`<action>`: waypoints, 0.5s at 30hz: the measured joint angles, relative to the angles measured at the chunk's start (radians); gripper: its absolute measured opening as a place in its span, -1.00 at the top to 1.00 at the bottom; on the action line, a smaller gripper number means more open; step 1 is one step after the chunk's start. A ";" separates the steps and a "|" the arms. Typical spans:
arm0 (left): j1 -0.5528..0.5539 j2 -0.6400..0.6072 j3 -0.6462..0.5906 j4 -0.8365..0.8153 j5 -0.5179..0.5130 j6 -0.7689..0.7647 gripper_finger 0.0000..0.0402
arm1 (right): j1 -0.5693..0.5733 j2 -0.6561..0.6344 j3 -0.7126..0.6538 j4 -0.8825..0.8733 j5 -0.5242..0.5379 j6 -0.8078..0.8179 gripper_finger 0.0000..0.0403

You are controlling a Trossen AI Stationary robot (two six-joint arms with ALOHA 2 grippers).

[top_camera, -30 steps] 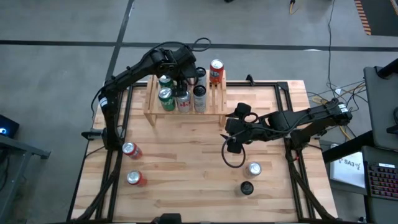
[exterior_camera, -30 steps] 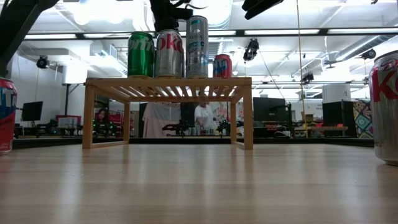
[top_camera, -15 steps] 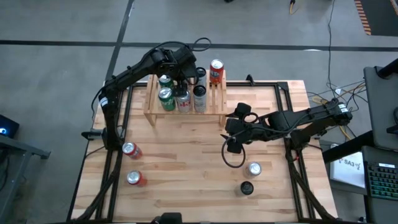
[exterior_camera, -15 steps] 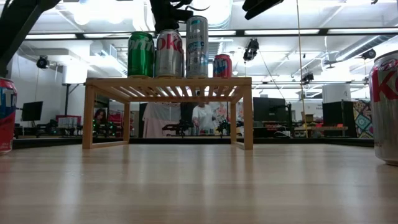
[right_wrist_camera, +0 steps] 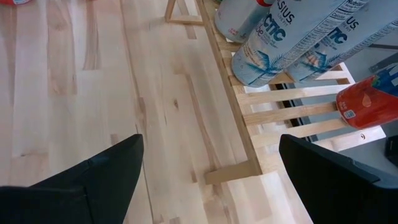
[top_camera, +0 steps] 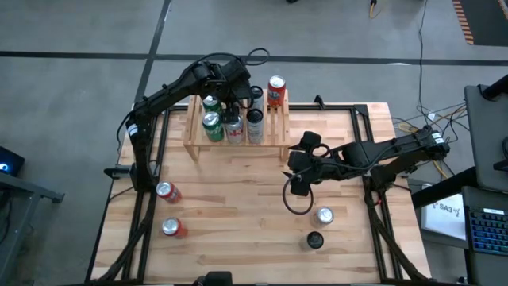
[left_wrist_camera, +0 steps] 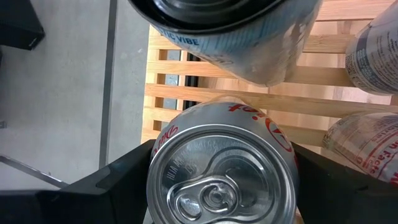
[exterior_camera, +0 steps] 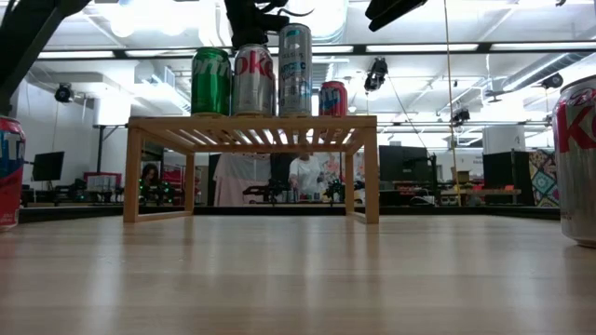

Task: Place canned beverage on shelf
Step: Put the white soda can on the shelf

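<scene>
The silver Coke can (left_wrist_camera: pixel 221 168) sits between the left gripper's (top_camera: pixel 231 102) wide jaws on the shelf (top_camera: pixel 274 141), crowded at twelve o'clock; lifting carelessly could topple neighbours. The right gripper (top_camera: pixel 295 179) waits, jaws wide.

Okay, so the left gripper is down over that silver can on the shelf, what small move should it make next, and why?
Probably open the left gripper a little, then lift it straight up. In the left wrist view its dark fingers flank the silver can, which looks to stand upright on the shelf slats among other cans, so the placing seems done. Whether the fingers touch the can is unclear. Neighbouring cans crowd close, so a sideways exit risks knocking them.
</scene>
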 joint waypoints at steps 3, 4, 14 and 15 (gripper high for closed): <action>0.000 0.000 0.000 0.000 0.000 0.000 -0.46 | 0.000 0.000 0.000 0.000 0.000 0.002 -0.81; 0.000 0.000 0.000 0.000 0.000 0.000 -0.46 | 0.000 0.000 0.000 0.000 0.000 0.003 -0.81; 0.000 0.000 0.002 0.003 -0.009 -0.006 -0.77 | 0.000 0.000 0.000 0.001 0.000 0.003 -0.81; 0.000 0.000 0.002 0.000 -0.009 -0.007 -0.78 | 0.000 0.000 0.000 0.001 0.000 0.003 -0.81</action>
